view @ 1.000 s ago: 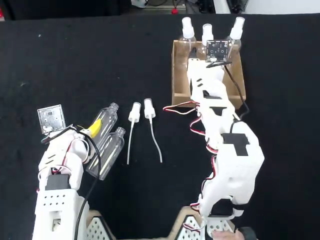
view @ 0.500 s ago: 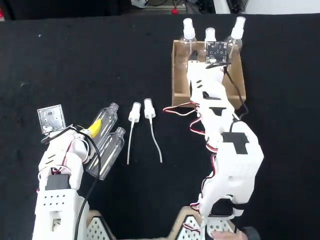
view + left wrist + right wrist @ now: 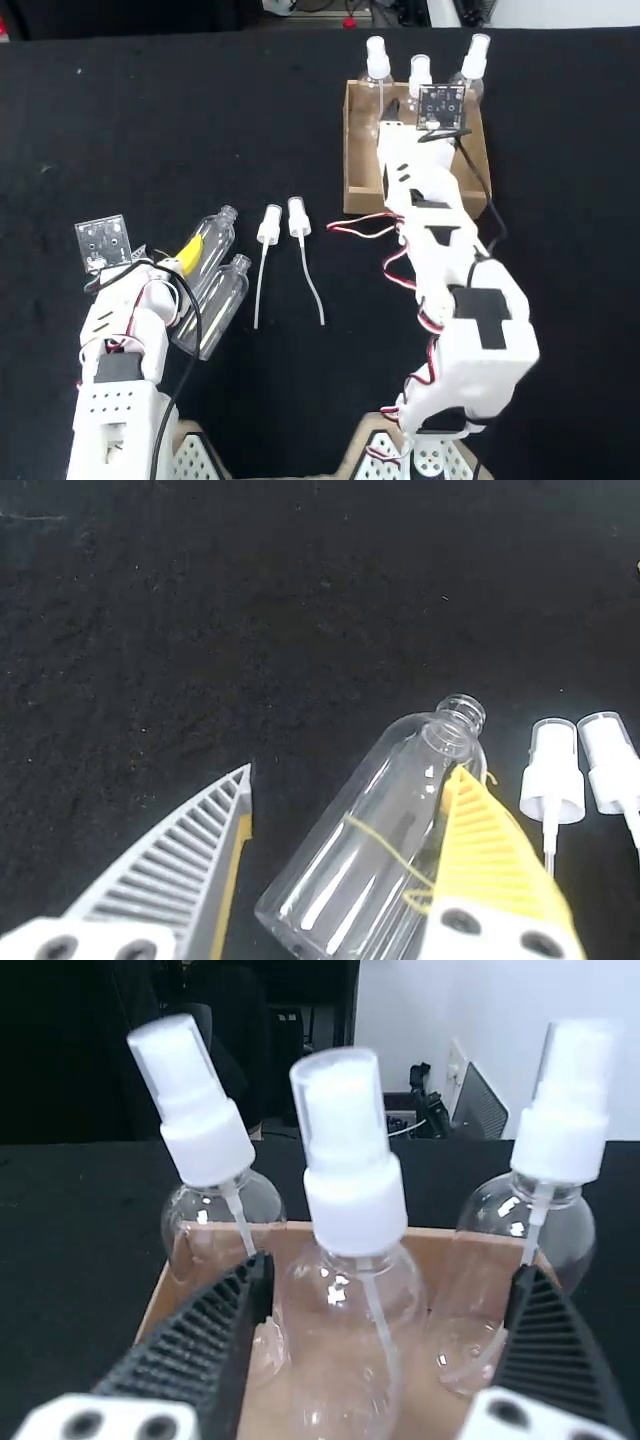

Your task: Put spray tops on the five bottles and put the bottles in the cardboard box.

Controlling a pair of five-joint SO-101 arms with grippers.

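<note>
Cardboard box (image 3: 362,150), brown, open-topped, at the table's far side. Three capped bottles (image 3: 377,62) stand upright in it, clear plastic with white tops. The middle bottle (image 3: 345,1260) sits a touch further right than a second ago, and the right arm has swung right with it. Right gripper (image 3: 390,1285) at the box, ribbed black fingers spread wide on either side of the middle bottle, gripping nothing.

Two uncapped bottles (image 3: 212,245) lie side by side on the black cloth (image 3: 150,120), unmoved. Left gripper (image 3: 350,773) is open around one of them: yellow ribbed finger against its side, grey finger apart. Two loose spray tops (image 3: 269,225), white with thin dip tubes, lie just beside the bottles.
</note>
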